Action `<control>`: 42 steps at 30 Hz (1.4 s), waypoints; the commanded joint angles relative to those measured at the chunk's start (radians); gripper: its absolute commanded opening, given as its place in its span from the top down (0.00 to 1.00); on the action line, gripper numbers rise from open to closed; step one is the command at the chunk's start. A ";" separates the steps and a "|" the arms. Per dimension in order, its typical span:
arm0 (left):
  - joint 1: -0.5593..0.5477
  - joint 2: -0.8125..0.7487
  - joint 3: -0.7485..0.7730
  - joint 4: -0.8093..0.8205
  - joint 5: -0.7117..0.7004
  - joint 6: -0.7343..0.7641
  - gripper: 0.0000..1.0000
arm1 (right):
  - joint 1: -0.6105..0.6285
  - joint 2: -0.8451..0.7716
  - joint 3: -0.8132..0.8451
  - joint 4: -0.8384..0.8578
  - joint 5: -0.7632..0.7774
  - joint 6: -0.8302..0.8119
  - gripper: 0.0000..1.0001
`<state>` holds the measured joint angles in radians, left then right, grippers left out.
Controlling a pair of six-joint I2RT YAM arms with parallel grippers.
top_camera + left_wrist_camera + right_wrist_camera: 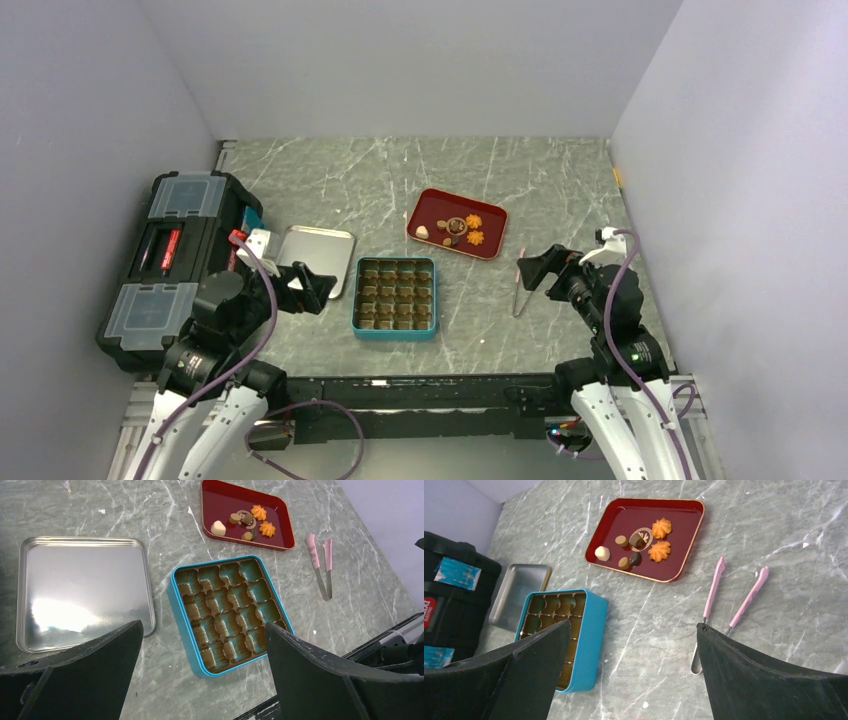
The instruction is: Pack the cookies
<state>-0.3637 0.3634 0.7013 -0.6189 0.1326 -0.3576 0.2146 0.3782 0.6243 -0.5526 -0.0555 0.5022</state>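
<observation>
The cookies lie on a red tray (432, 205) behind the middle of the table: two orange flower-shaped ones (661, 527) (658, 550), a pale cream lump (602, 553), a round dark-brown one (641, 537) and small brown pieces. In the left wrist view the orange cookies (259, 512) and the cream lump (218, 527) show too. An open teal tin (394, 334) with brown square compartments sits in front of the tray. My left gripper (310, 285) (204, 626) hangs open left of the tin. My right gripper (532, 270) (633, 626) hangs open right of it, above the pink tongs (519, 283). Neither holds anything.
The tin's silver lid (315, 260) lies flat left of the tin. A black toolbox (175, 260) stands at the left edge. Grey walls close in the table on three sides. The tongs (714, 587) lie apart from the tray.
</observation>
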 commanded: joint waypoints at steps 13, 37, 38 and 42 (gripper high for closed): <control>-0.002 -0.012 0.020 -0.007 -0.010 -0.008 0.01 | -0.003 0.207 0.063 -0.003 0.050 -0.030 0.03; -0.001 -0.001 0.022 -0.016 -0.017 -0.011 0.01 | 0.147 0.732 0.150 -0.017 0.437 0.114 0.00; -0.001 -0.003 0.021 -0.015 -0.015 -0.011 0.01 | 0.147 0.739 0.143 -0.005 0.435 0.120 0.00; -0.002 -0.002 0.021 -0.014 -0.013 -0.010 0.01 | 0.146 0.790 0.134 0.007 0.455 0.157 0.00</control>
<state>-0.3637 0.3580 0.7013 -0.6430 0.1265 -0.3611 0.3584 1.1416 0.7414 -0.5591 0.3405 0.5983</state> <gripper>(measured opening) 0.989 0.994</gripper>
